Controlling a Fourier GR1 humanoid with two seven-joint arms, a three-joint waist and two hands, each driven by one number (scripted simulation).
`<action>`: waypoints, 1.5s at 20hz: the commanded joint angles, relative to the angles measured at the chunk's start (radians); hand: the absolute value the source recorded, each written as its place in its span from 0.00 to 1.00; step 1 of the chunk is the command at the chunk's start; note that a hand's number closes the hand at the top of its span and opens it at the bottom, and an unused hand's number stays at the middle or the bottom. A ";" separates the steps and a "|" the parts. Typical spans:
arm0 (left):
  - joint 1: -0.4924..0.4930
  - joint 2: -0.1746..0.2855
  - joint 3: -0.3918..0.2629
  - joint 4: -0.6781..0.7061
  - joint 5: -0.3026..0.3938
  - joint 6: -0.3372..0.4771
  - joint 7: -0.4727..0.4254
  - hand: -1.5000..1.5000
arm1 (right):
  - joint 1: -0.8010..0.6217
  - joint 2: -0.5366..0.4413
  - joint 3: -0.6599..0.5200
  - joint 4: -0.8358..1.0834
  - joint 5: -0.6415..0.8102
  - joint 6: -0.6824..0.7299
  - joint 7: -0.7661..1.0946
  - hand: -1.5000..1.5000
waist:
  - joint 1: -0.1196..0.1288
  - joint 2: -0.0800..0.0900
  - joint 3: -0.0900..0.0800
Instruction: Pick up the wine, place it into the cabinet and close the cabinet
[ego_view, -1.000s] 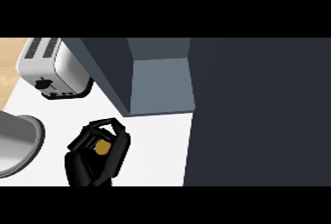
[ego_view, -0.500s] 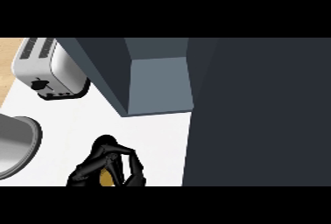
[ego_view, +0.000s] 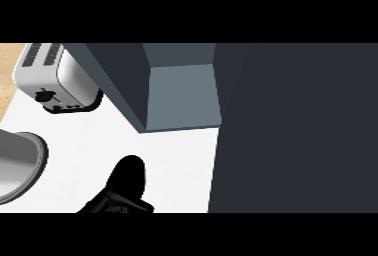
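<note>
1. Black left hand (ego_view: 122, 192) at about seven o'clock, rising from the lower edge over the white counter (ego_view: 177, 160), with the wine's dark rounded end pointing toward twelve and the digits bunched below it
2. Reads only as a dark mass; cannot tell how the digits sit around the wine
3. The wine is in the hand in this view
4. Grey cabinet (ego_view: 184, 95) at twelve o'clock, with a lighter grey face toward the hand and a darker slanted side at its own nine o'clock
5. Dark slate panel (ego_view: 295, 130) filling everything from one to five o'clock, meeting the cabinet's right side; door or wall, cannot tell
6. Silver toaster (ego_view: 59, 82) at ten o'clock, slots on top, black lever and base, just beside the cabinet's dark side
7. Brushed-metal round vessel (ego_view: 18, 167) at nine o'clock, cut off by the left edge, near the hand yet apart from it
</note>
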 joint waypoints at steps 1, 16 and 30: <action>-0.025 0.015 -0.054 -0.069 0.059 0.019 -0.046 1.00 | -0.012 0.003 -0.009 -0.034 -0.022 -0.004 0.014 0.00 | 0.008 0.003 0.000; -0.200 -0.110 0.174 -0.003 0.424 -0.211 -0.172 1.00 | -0.022 -0.014 -0.062 -0.068 -0.074 0.013 0.073 0.00 | 0.006 0.008 0.006; -0.248 -0.485 0.439 0.485 0.672 -0.626 -0.466 1.00 | 0.074 0.006 -0.085 -0.060 -0.057 0.037 0.005 0.00 | 0.064 -0.015 0.015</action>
